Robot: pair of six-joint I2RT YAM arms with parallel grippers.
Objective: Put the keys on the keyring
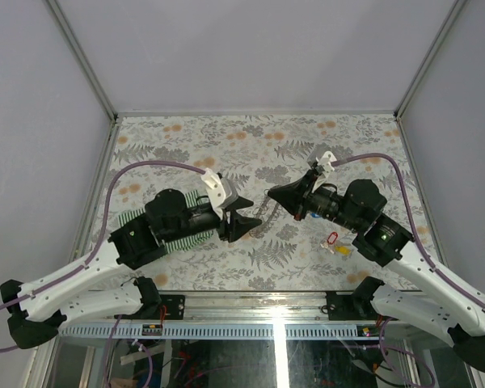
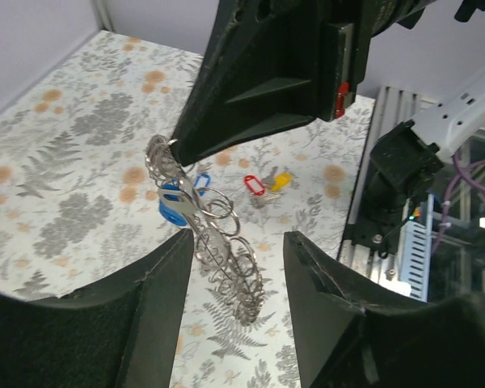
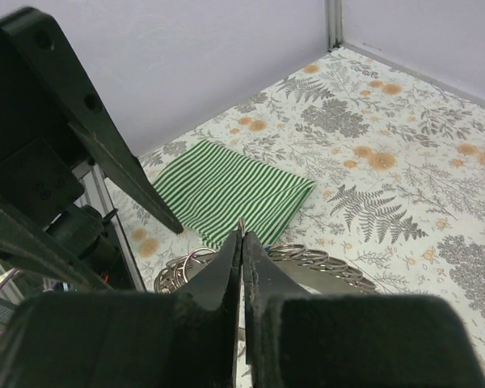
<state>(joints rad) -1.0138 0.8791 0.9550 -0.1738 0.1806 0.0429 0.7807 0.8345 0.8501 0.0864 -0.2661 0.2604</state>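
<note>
The keyring [image 2: 234, 271], a floppy chain of silvery loops, hangs from the tip of my right gripper [image 1: 269, 194], which is shut on its upper end. No key hangs on it. The ring's lower part dangles between the spread fingers of my open left gripper [image 2: 238, 238], touching neither. On the table beyond lie a blue key [image 2: 200, 182], a red key [image 2: 253, 186] and a yellow key [image 2: 280, 179]. In the right wrist view the shut gripper [image 3: 242, 242] hides the grip; the keyring's loops [image 3: 315, 260] show on both sides. No green key shows.
A green striped cloth [image 3: 226, 190] lies on the floral table under the left arm [image 1: 158, 230]. In the top view the red key [image 1: 332, 238] and yellow key [image 1: 344, 251] lie near the right arm's wrist. Grey walls stand close on three sides.
</note>
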